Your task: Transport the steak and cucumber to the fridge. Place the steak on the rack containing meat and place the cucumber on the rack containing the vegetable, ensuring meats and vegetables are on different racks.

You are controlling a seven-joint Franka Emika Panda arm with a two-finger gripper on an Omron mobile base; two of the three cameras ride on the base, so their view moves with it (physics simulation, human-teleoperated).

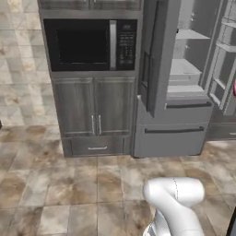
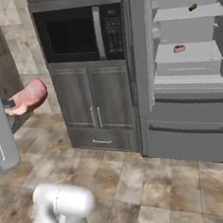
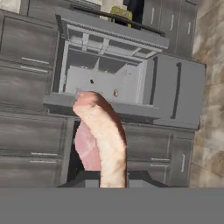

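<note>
Taking the fridge (image 2: 188,71) as the landmark and reading left to right in the right base view: far left of it, at the frame's edge, the pincer (image 2: 10,104) is pressed together on the steak (image 2: 29,96), a pink-red slab with a paler rim held in the air well short of the fridge, with open floor (image 2: 146,194) between them. Next comes the black-fronted microwave (image 2: 79,35), set flush in the dark cabinet column directly left of the fridge, and below it two cabinet doors (image 2: 95,108) and a drawer (image 2: 101,140). The fridge door (image 2: 139,48) stands swung open edge-on against that column, leaving the interior exposed. Inside, an upper shelf (image 2: 182,14) carries a small dark item (image 2: 192,7) toward its back; the shelf below (image 2: 188,51) holds a small reddish piece of meat (image 2: 179,49), with bare shelf on both sides of it. Beneath are grey drawer fronts (image 2: 188,140). In the hand view the steak (image 3: 98,140) rises between the fingertips and overlaps the lower edge of the open fridge (image 3: 122,78). The tiled floor before the fridge lies open in the left base view (image 1: 92,193).
</note>
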